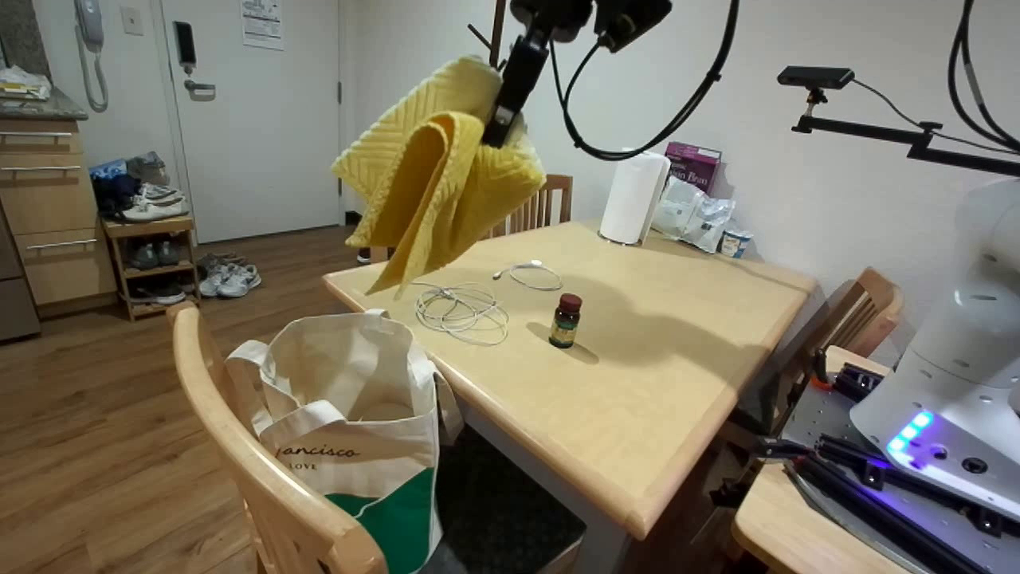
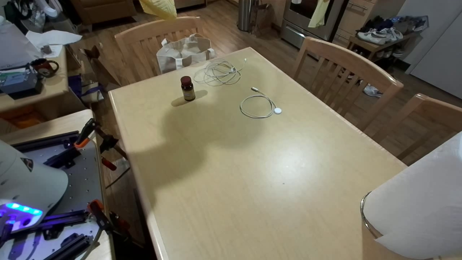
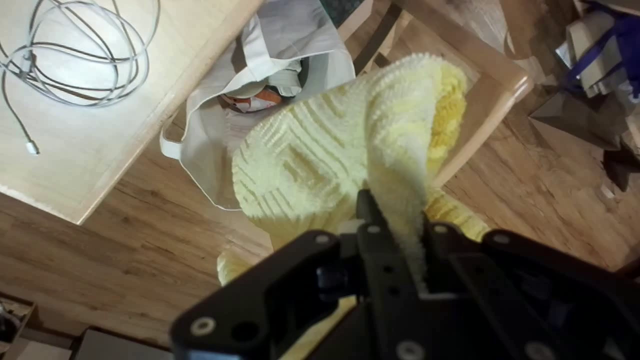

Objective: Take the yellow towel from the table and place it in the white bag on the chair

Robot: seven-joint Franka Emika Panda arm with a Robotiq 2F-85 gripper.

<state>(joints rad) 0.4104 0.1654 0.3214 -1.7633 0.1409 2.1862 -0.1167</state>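
Note:
The yellow towel (image 1: 434,179) hangs folded in the air from my gripper (image 1: 496,131), above the table's edge near the bag. In the wrist view my gripper (image 3: 397,215) is shut on the towel (image 3: 305,165), which is pinched between the fingers. Only the towel's lower end (image 2: 160,9) shows at the top of an exterior view; the gripper is out of that view. The white bag (image 1: 358,446) stands open on the chair (image 1: 209,402), beside the table. It also shows in an exterior view (image 2: 169,61). In the wrist view the bag (image 3: 205,155) holds some items and the towel partly covers it.
On the table (image 1: 637,414) are a brown bottle (image 1: 566,323), coiled white cables (image 1: 462,315) and a paper towel roll (image 1: 633,199). The chair's backrest and the table edge stand beside the bag. Another yellow cloth (image 2: 319,14) hangs on the oven.

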